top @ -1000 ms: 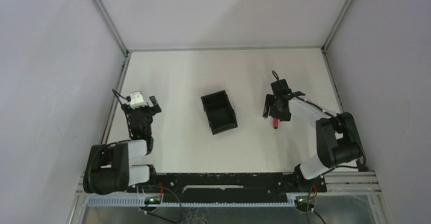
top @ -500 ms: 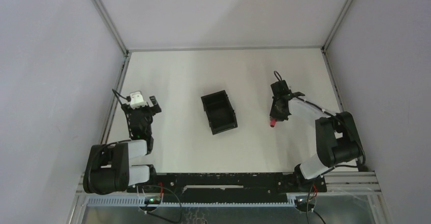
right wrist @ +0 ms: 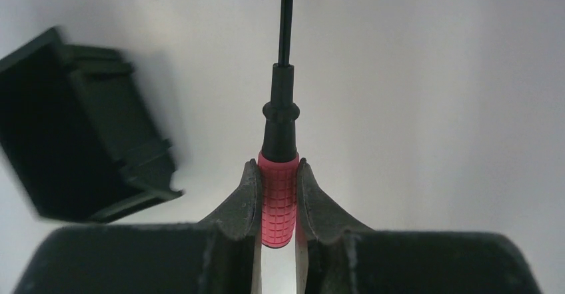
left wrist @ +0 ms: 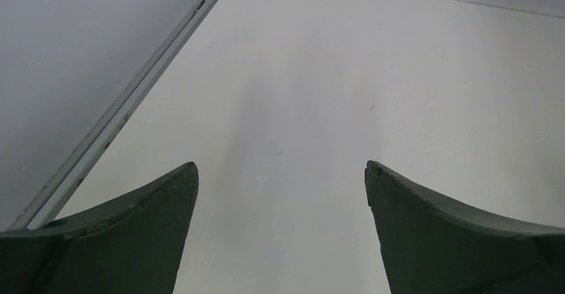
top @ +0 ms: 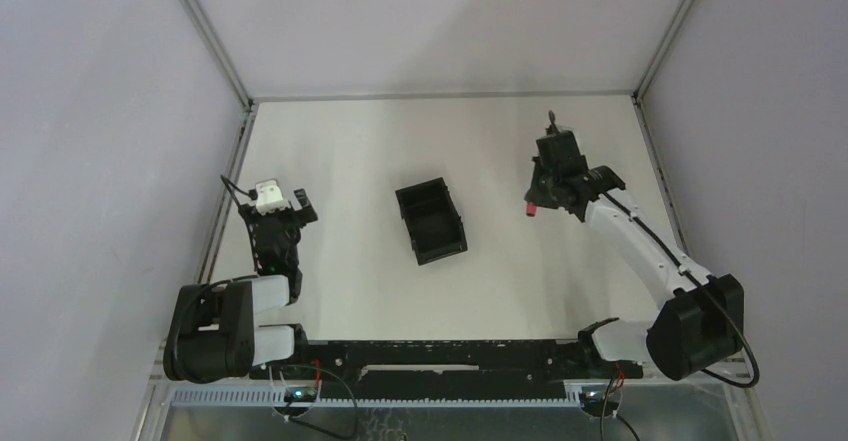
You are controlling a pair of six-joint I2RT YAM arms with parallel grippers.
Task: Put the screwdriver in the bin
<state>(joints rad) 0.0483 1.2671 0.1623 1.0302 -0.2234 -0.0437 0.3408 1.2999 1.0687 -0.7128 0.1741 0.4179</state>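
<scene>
**One slim screwdriver clamped by its red handle, bin waiting to the left**

At the near left of the table [top: 350,151], the left gripper [left wrist: 280,167] rests low with its jaws spread wide. Its wrist view shows only bare white surface between them, so it holds nothing.

Toward the middle of the table sits the black bin [top: 418,193], upright with its open top showing. Nothing can be seen inside it.

Farther back and to the right, well apart from the bin, the right gripper [right wrist: 278,167] is closed tight on the screwdriver [right wrist: 280,127]. Both pads press the gridded red handle close to its black collar. The thin dark shaft runs straight out beyond the fingertips. In the overhead view only the red butt end of the tool shows, poking out of the gripper's near side. The tool appears to hang clear of the surface, though the pictures do not settle that.

The screwdriver looks light and stiff, so weight should be no trouble. The moulded grid on the handle gives the pads purchase. The smooth round shaft would be a poor place to grip, as it could roll or swivel. Held on the handle, the shaft sticks out forward as a lever, so a knock against the bin's rim could twist the tool in the jaws. From the right wrist camera the bin [right wrist: 143,151] lies to the left of the tool.
</scene>
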